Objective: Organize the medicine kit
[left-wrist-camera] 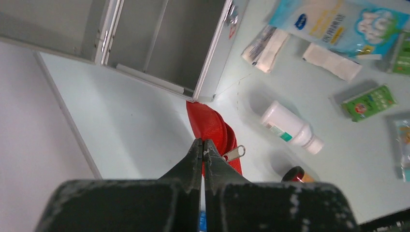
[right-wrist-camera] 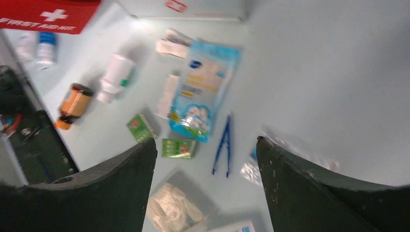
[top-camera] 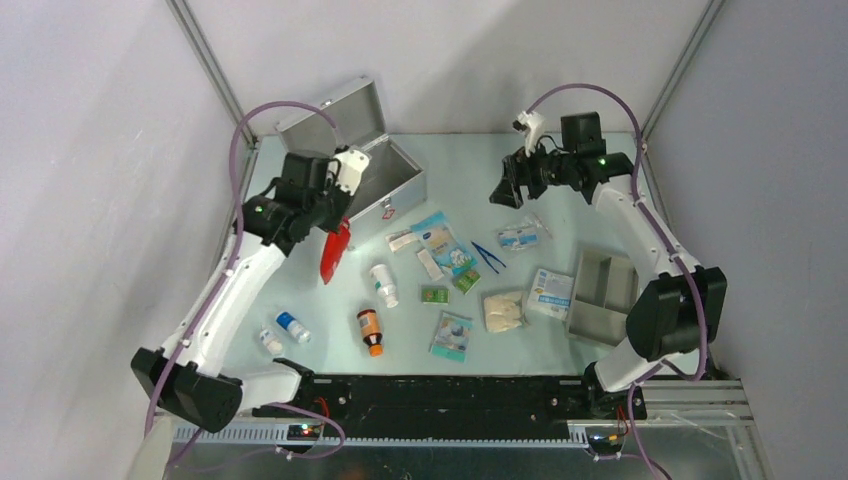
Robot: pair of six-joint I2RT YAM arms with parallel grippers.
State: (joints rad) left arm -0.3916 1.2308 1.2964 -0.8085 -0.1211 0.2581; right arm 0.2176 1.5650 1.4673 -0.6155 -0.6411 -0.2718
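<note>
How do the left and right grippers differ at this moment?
The left gripper has its fingers shut on the red pouch, while the right gripper has its fingers spread wide with nothing between them. The left gripper is beside the open medicine kit. The right gripper is over the back of the table, a little right of the middle, away from the kit. Both are dark two-finger grippers raised off the table.

Spread jaws over blue tweezers (right-wrist-camera: 223, 142) and packet (right-wrist-camera: 205, 92)
</note>
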